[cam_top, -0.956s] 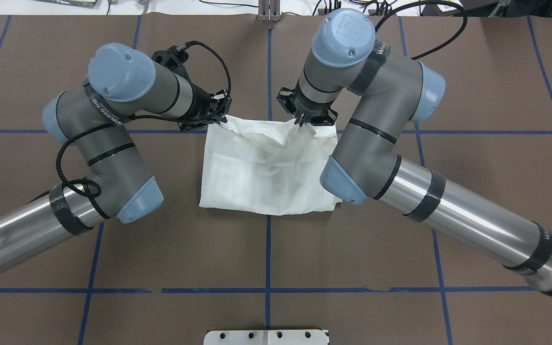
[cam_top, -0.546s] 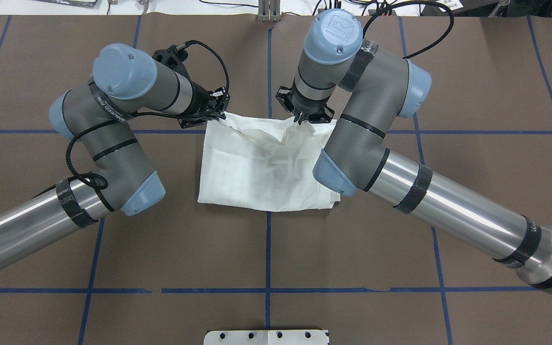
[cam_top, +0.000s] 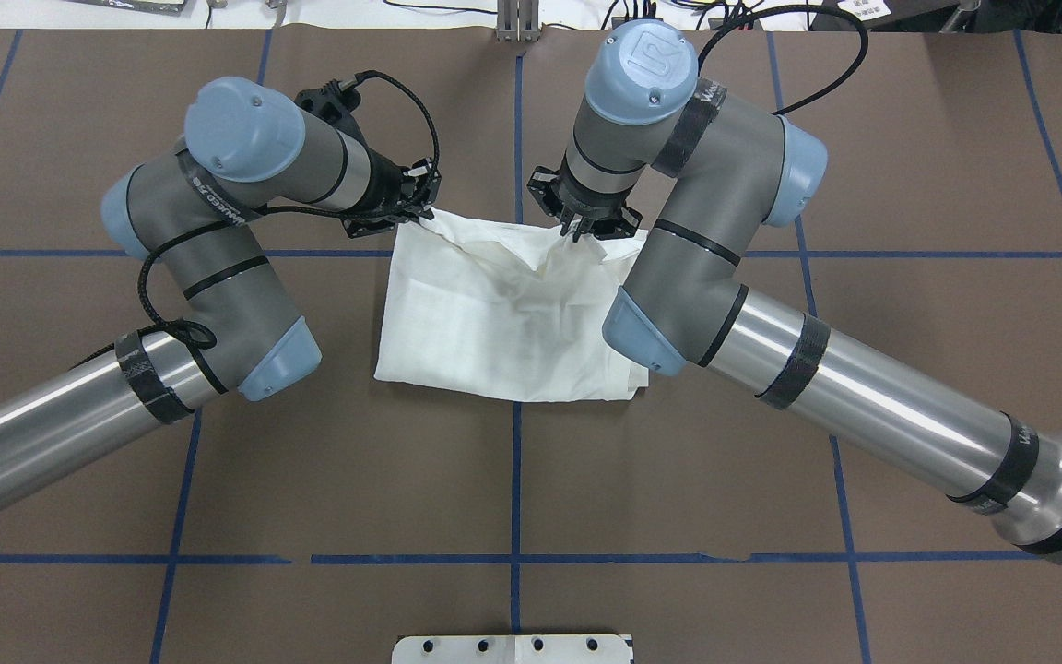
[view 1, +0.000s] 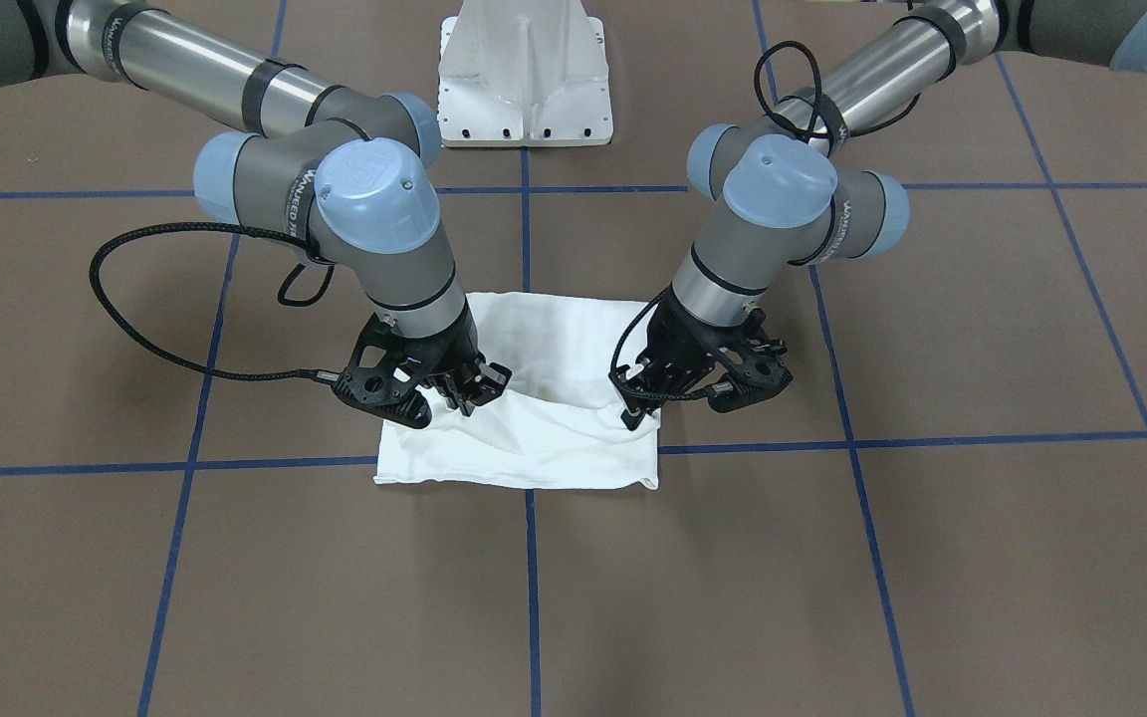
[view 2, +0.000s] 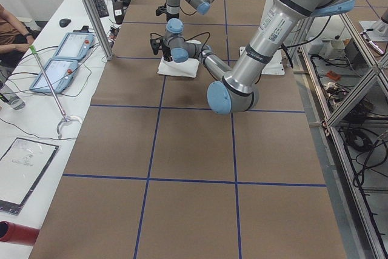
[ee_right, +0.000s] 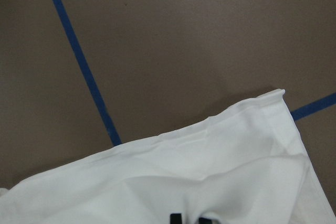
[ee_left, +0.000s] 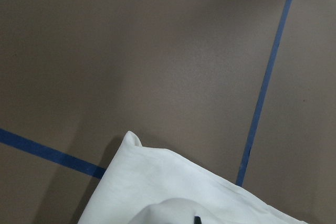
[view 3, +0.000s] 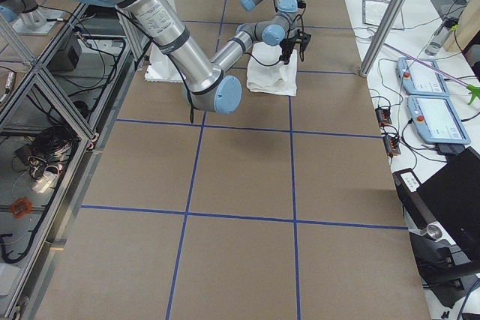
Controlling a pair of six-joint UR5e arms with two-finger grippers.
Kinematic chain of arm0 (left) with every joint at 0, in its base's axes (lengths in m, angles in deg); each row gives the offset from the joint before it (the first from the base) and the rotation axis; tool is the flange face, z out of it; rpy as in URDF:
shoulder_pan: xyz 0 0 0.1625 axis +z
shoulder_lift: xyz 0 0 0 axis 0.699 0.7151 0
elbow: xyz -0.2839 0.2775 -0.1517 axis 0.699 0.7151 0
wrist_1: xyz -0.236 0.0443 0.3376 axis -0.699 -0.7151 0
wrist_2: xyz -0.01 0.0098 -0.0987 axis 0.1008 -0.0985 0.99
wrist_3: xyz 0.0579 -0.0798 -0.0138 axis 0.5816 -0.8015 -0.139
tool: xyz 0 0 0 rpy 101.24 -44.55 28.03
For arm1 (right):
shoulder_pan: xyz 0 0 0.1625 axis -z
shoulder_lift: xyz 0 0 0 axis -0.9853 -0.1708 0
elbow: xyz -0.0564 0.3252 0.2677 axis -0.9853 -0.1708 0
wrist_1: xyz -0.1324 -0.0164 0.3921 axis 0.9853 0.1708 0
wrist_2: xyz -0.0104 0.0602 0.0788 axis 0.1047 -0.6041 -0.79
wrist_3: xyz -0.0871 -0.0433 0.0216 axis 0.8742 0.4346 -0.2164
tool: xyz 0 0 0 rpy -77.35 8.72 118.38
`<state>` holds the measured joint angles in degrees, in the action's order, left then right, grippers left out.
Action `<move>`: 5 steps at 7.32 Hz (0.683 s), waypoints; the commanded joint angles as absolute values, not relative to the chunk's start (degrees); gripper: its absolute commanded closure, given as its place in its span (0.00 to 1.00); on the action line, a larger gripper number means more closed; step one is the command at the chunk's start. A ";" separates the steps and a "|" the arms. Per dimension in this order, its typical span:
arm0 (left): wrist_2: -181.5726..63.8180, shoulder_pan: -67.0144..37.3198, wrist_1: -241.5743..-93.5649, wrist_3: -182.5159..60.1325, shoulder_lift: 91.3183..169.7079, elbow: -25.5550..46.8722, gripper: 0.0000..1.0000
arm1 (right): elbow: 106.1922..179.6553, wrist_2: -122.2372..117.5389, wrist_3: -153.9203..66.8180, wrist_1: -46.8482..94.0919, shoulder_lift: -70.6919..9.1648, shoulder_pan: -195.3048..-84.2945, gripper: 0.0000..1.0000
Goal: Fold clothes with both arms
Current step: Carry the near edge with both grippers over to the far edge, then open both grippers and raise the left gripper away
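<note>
white long-sleeved t-shirt (cam_top: 494, 323) lies as a rough folded rectangle at mid-desk (cam_top: 337, 480), astride the centre blue tape line (cam_top: 514, 489), during a two-handed fold. on the side nearest the robot, the shirt's edge rests flat and unheld on the brown surface. that is the first hazard: if the far side is carried back over it, nothing pins this edge, so it may slide with the pull instead of acting as the hinge of the fold. across the middle the cloth is rumpled, with a ridge running up toward the far edge. there the right tool (cam_top: 584, 231) is pinched narrow on fabric some way in from the far right corner (the corner itself lies loose beside it). that corner looks likely to droop or trail and leave a crooked fold. along the same far edge, the left tool (cam_top: 418, 214) is likewise closed on the far left corner, raised well off the desk. both bites look thin, so a slip is possible. either tool may also have caught only the top layer, which would peel the stack apart. uneven travel of the two tools would skew the crease.
</note>
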<state>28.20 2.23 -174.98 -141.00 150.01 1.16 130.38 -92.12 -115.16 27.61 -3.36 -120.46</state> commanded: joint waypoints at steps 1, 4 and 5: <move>31.62 -3.35 -174.60 -140.51 149.94 -0.84 0.00 | 129.91 -98.19 -109.81 26.42 -4.63 -125.13 0.00; 34.70 -4.17 -174.51 -138.05 149.15 -1.21 0.00 | 130.43 -99.92 -107.74 26.24 -4.99 -125.26 0.00; 36.81 -5.12 -174.43 -134.39 147.50 -0.17 0.00 | 131.13 -97.13 -105.65 26.33 -4.47 -123.08 0.00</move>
